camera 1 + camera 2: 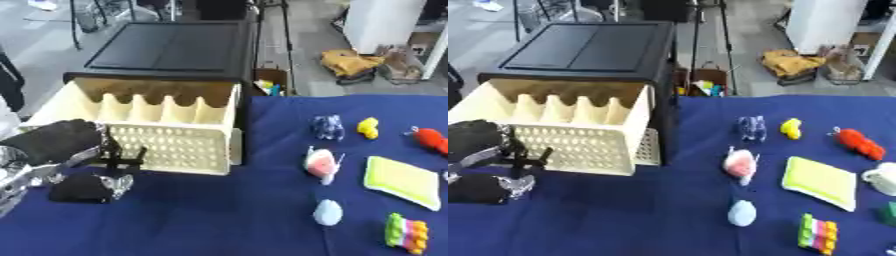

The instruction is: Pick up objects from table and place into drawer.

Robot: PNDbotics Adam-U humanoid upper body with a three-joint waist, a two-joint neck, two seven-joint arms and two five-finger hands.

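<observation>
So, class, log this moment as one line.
left hand: at open drawer front, fingers open, holding nothing visible | right hand: unseen | toys on blue table: unpicked

A grey floor (311, 55) lies beyond the blue-covered worktop (262, 220). A white cabinet (824, 22) stands at the far right, with a yellow bundle (791, 62) on the floor beside it. Black stand legs (710, 30) rise behind.

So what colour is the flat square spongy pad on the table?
The flat square pad is yellow-green with a white edge; the left eye view shows it best.
</observation>
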